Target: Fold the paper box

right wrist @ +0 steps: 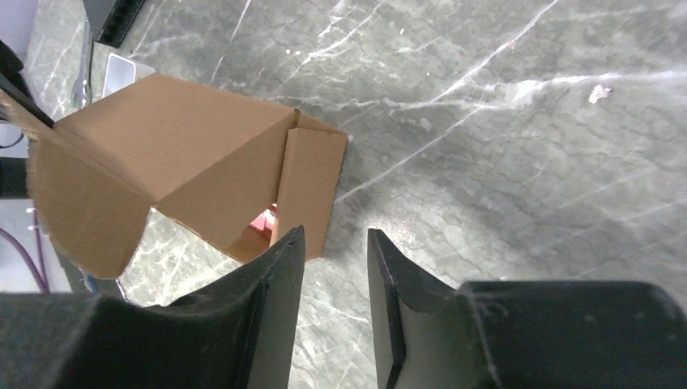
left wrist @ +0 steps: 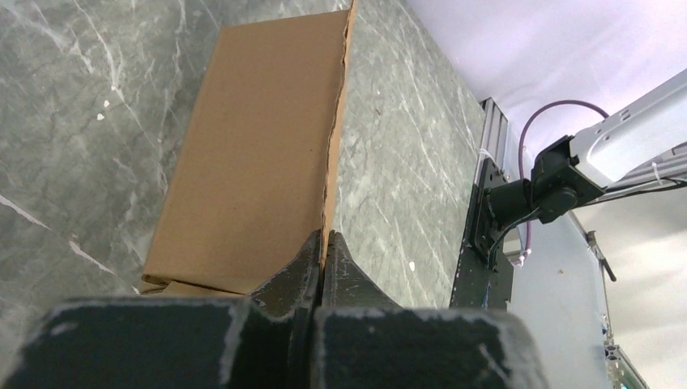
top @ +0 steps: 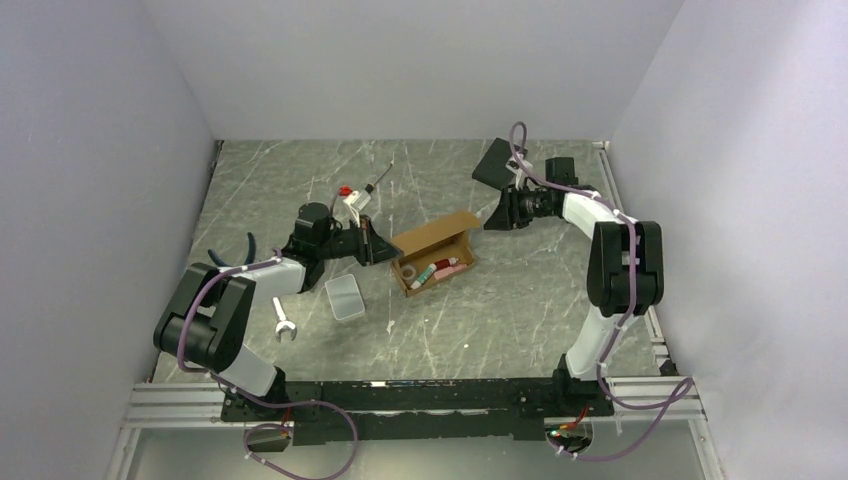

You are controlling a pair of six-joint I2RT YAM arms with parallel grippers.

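Observation:
The tan paper box (top: 436, 252) lies mid-table with its lid flap raised, and red and white items show inside. My left gripper (top: 384, 249) is at the box's left end, shut on the thin edge of a cardboard panel (left wrist: 259, 146); the jaws pinch it at the left gripper (left wrist: 326, 243). My right gripper (top: 494, 216) hovers just off the box's right end. In the right wrist view the right gripper (right wrist: 334, 237) is open with only table between its fingers, and the box's side flap (right wrist: 312, 178) stands just ahead of the left finger.
A clear plastic tub (top: 345, 297) and a wrench (top: 282, 320) lie in front of the left arm. A red-capped tool (top: 352, 197) sits behind the left gripper. A black slab (top: 497, 160) leans at the back right, near the right arm.

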